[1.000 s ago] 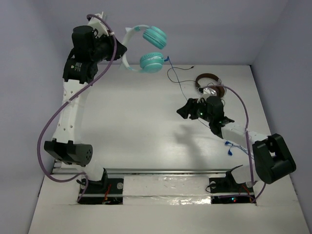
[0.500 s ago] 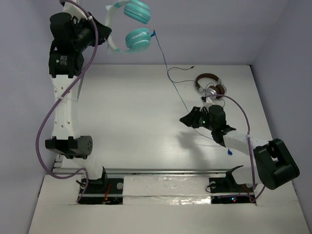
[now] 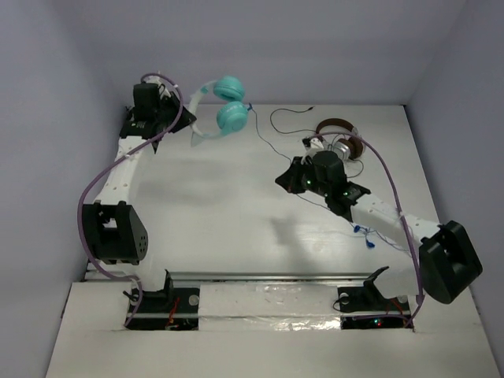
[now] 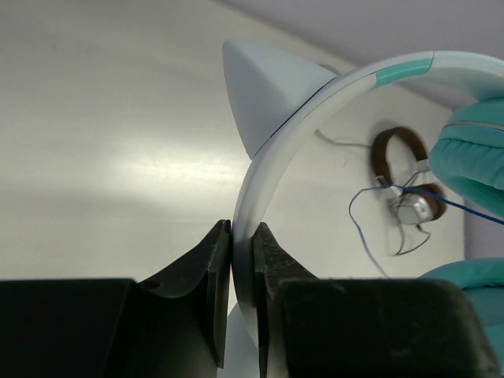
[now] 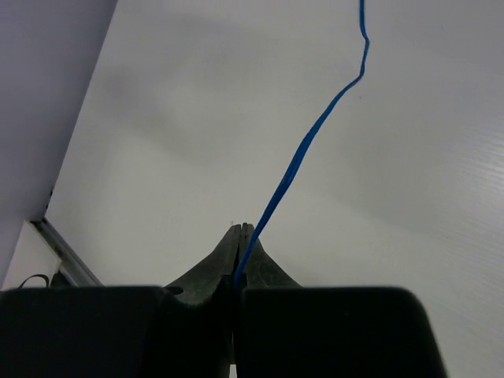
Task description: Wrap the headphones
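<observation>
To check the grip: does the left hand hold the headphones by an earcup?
No, the left hand clamps the pale headband, not the teal earcups.

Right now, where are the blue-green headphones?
In the top view, the teal headphones are held near the table's far edge, left of centre, the left gripper shut on their pale headband. The brown headphones lie to their right.

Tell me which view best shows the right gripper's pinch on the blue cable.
Right wrist: the right gripper is shut on the blue cable. The top view shows the cable's run, not the pinch; the left wrist shows only a stretch beside the teal earcup.
</observation>
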Controlling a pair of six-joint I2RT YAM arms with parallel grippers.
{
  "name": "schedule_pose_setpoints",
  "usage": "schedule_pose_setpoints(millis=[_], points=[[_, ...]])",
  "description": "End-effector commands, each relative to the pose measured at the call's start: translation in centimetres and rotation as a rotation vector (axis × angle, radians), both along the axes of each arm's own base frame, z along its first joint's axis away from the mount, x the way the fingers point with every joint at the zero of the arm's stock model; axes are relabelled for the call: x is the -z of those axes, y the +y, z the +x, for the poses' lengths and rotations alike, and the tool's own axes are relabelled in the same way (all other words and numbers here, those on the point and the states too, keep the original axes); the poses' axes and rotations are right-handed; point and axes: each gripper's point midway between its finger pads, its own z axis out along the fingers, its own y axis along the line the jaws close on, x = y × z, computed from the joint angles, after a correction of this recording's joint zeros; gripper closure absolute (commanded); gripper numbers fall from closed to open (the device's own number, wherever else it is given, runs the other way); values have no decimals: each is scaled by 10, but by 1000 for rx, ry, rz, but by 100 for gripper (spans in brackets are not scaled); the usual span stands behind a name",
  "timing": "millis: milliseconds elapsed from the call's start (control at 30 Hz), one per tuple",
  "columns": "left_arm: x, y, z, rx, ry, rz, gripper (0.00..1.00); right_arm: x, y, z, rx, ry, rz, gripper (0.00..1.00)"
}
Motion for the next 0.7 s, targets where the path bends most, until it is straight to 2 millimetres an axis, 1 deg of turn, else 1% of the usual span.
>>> schedule_pose_setpoints(millis=[0,33,67,100,133,167,200,233,267,300,333,367,400,433,500,533,600,633,667], points=[[-56,-12,-4,-23,-205,-49,100,7,12,1,12,16,-121,100],[-50,-17,-5,-25,-195,-32,100,-2,22,3,-3,-1,-119,100],[-46,-19,-6,-36,-194,-23,100,8,29,-3,-30,21,-159,100],[-35,-18,-5,-61,-176,-9,100,11,43,-19,-84,35,-189,100],[-29,-20,-5,-71,-166,2,100,12,51,-26,-115,38,-210,100],[-24,-34,-7,-56,-162,14,100,-2,64,-28,-147,5,-217,100],[-14,-34,-6,-89,-150,39,100,5,70,-39,-180,28,-260,100],[-10,-38,-6,-92,-146,52,100,1,86,-57,-242,15,-272,100],[-2,-50,-8,-73,-139,73,100,-15,96,-62,-273,-21,-269,100],[4,-53,-8,-79,-131,90,100,-19,98,-71,-293,-19,-290,100],[10,-60,-9,-62,-121,96,100,-26,105,-82,-327,-33,-291,100],[18,-61,-7,-75,-108,114,100,-34,107,-86,-345,-51,-292,100],[30,-74,-12,-43,-90,121,100,-47,107,-86,-347,-67,-285,100],[33,-82,-14,-20,-92,119,100,-62,105,-87,-347,-90,-269,100],[56,-97,-21,23,-54,147,100,-80,101,-84,-339,-135,-271,100],[63,-111,-28,57,-47,155,100,-89,99,-84,-338,-155,-267,100],[77,-122,-36,94,-25,169,100,-93,88,-73,-278,-182,-326,100],[87,-125,-41,107,-7,180,100,-98,87,-69,-262,-198,-334,100],[90,-133,-47,142,0,177,100,-98,85,-66,-251,-210,-354,100]])
